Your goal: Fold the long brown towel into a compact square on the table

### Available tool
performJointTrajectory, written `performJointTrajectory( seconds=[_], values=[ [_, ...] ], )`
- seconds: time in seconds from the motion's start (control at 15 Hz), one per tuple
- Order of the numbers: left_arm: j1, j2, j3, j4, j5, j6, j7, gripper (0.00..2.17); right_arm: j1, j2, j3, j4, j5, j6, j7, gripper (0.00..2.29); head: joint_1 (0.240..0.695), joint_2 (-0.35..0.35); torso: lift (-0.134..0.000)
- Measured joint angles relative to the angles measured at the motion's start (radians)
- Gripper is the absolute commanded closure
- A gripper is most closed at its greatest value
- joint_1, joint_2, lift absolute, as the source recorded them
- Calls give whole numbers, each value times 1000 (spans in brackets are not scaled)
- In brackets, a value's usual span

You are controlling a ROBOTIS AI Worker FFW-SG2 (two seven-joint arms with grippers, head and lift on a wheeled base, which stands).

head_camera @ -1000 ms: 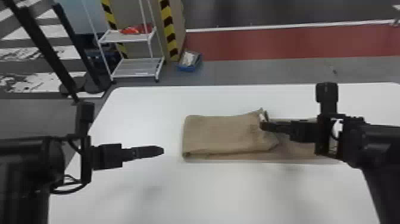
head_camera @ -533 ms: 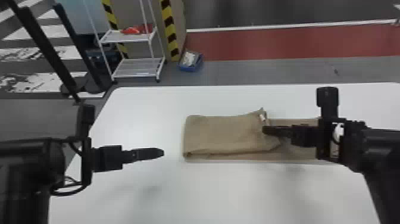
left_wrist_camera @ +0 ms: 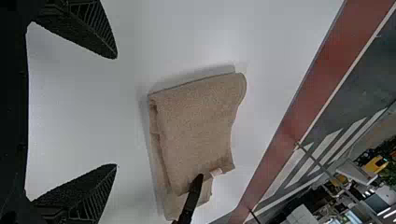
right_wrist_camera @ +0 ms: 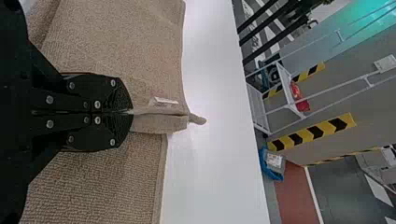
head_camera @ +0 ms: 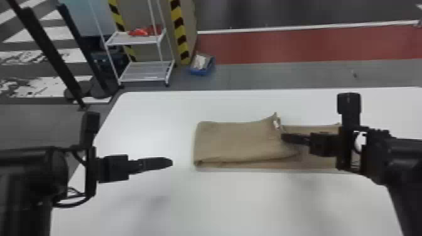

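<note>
Within right wrist view, right hand [head_camera: 284,138] pinches towel [right_wrist_camera: 121,37].

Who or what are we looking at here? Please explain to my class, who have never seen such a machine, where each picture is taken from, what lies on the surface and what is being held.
This is a robot with two black arms, a left arm and a right arm. The head view looks forward and down from its head; each wrist view comes from a camera on that arm's wrist and is turned on its side.

On the white table lies a long brown towel, partly folded: its left part is doubled, while a single strip runs out to the right.

The right tool is closed on the upper layer's edge, beside a small white tag. The left tool is open and holds nothing.
</note>
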Motion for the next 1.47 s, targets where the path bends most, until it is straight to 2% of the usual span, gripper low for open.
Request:
performJointTrajectory(
  seconds=[0.07,0.13,0.2,0.67,1.0,1.2,1.27,1.47],
  values=[
    [0,1,0,3,1,0,-2,63,2,0,-2,-1,0,1,0,599,695,149,-124],
    [0,2,0,4,2,0,-2,63,4,0,-5,-2,-2,6,-1,424,695,149,-124],
    [0,3,1,5,4,0,-2,63,5,0,-8,-7,-5,13,-1,360,695,149,-124],
    [3,22,14,4,14,0,-8,66,33,0,-6,-55,-2,47,1,367,695,161,-124],
    [9,24,17,-2,17,0,-11,66,40,0,9,-77,5,60,2,417,695,168,-124],
    [15,24,20,-4,17,0,-17,73,38,0,28,-76,19,63,6,650,695,174,-124],
    [16,24,22,-4,17,0,-17,73,38,0,29,-76,20,63,7,795,695,176,-124],
    [21,24,25,-3,18,0,-17,76,41,0,23,-76,17,61,11,856,695,177,-124]
  ],
)
